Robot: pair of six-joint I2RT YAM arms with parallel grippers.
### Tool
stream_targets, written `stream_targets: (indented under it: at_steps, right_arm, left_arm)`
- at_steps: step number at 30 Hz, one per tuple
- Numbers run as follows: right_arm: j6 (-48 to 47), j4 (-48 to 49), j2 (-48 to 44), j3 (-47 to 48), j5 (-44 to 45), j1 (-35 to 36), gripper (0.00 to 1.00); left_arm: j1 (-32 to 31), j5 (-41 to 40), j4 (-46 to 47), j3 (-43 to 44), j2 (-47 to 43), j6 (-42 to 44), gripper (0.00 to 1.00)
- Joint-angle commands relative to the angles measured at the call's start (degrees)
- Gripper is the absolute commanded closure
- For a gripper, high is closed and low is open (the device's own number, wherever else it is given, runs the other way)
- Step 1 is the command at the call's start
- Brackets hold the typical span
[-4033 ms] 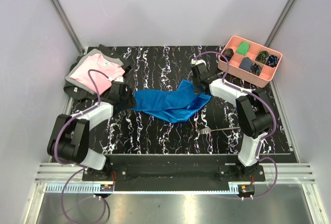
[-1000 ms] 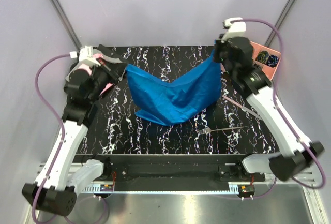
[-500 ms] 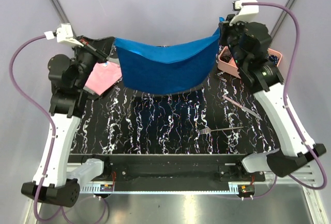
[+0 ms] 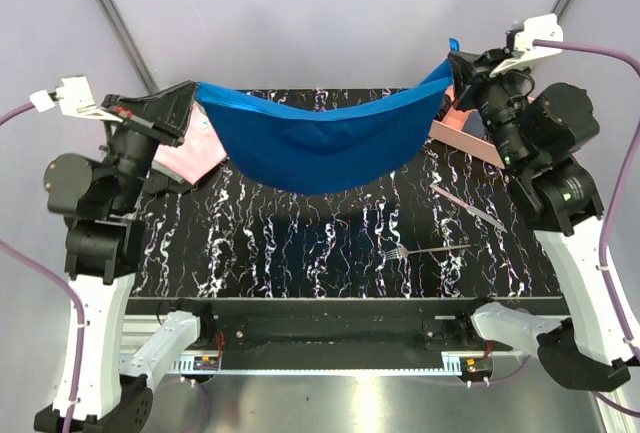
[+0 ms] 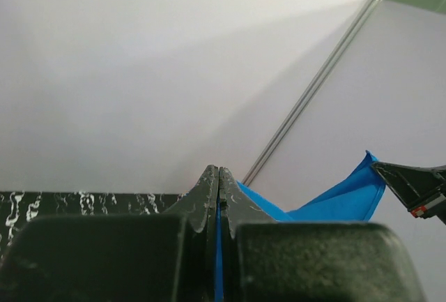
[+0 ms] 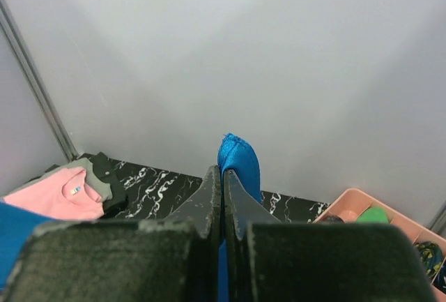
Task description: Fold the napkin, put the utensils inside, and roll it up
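Note:
The royal-blue napkin (image 4: 320, 143) hangs in the air, stretched between both arms high above the marble table, its middle sagging. My left gripper (image 4: 190, 93) is shut on its left corner; a blue strip (image 5: 218, 260) shows between the jaws. My right gripper (image 4: 452, 61) is shut on the right corner, whose tip (image 6: 238, 157) pokes up past the closed jaws. A silver fork (image 4: 425, 250) lies on the table at the front right, and a second slender utensil (image 4: 468, 206) lies slanted just behind it.
The pink folded shirt (image 4: 190, 151) with grey trim lies at the back left, partly behind the napkin. A pink compartment tray (image 4: 470, 133) sits at the back right, mostly hidden by the right arm. Grey walls enclose the black marble table (image 4: 300, 243).
Both arms have lifted the napkin off the table and spread apart, pulling it from a slack heap into a wide hanging sheet. The utensils have not moved.

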Motion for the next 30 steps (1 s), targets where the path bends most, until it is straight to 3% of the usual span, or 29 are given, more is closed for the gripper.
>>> stream_targets:
  at_steps: [1, 4, 10, 13, 17, 18, 19, 20, 21, 22, 23, 24, 27, 30]
  right_arm:
    - [0.4, 0.3, 3.3, 3.9, 2.9, 0.3, 1.00]
    - [-1.1, -0.3, 9.8, 6.8, 7.9, 0.3, 1.00]
    - [-1.3, 0.3, 26.1, 10.8, 6.9, -2.5, 1.00]
    - [0.2, 1.2, 36.8, 14.8, 5.2, -5.8, 1.00]
    - [0.6, 1.3, 54.2, 26.0, 4.6, -8.5, 1.00]
    - [0.8, -0.1, 62.0, 29.6, 4.3, -8.9, 0.96]
    - [1.1, -1.9, 66.4, 38.7, 3.0, -9.2, 0.87]
    - [1.5, -4.1, 70.8, 44.3, 2.3, -9.6, 0.60]
    - [1.7, -9.7, 79.3, 50.3, 1.5, -9.8, 0.38]
    - [1.4, -12.3, 83.1, 61.1, -0.8, -9.9, 0.23]
    - [1.0, -15.5, 86.3, 65.1, -2.0, -10.0, 0.14]
    - [0.6, -16.0, 89.6, 67.5, -3.3, -9.9, 0.05]
    - [-0.1, -14.7, 87.2, 64.3, -6.5, -9.9, 0.00]
    - [1.0, -11.0, 79.6, 51.9, -9.0, -9.9, 0.00]
  left_arm:
    - [0.3, -1.1, 0.7, 3.0, 0.9, -1.4, 1.00]
    - [0.4, -3.4, 1.7, 2.3, 3.9, -1.4, 1.00]
    - [4.1, -4.7, 6.3, -2.0, 14.5, -4.1, 1.00]
    - [6.2, -4.5, 8.6, -2.4, 23.3, -4.5, 1.00]
    - [7.2, -2.6, 10.7, 2.1, 42.7, -3.8, 1.00]
    - [7.3, -2.3, 10.8, 5.3, 46.6, -3.6, 0.98]
    - [7.4, -1.4, 10.7, 7.0, 50.2, -4.4, 0.86]
    - [7.9, 1.8, 10.7, 8.8, 56.4, -5.0, 0.61]
    - [7.8, 2.4, 10.7, 11.2, 58.8, -5.1, 0.46]
    - [7.7, 2.4, 10.7, 12.0, 61.9, -5.0, 0.37]
    - [7.6, 2.5, 10.8, 12.6, 62.7, -4.9, 0.26]
    - [7.5, 2.7, 10.7, 13.2, 63.3, -3.9, 0.22]
    - [6.7, 2.5, 10.5, 12.4, 62.3, -1.0, 0.16]
    - [5.3, 1.3, 10.5, 9.2, 59.0, 1.5, 0.12]
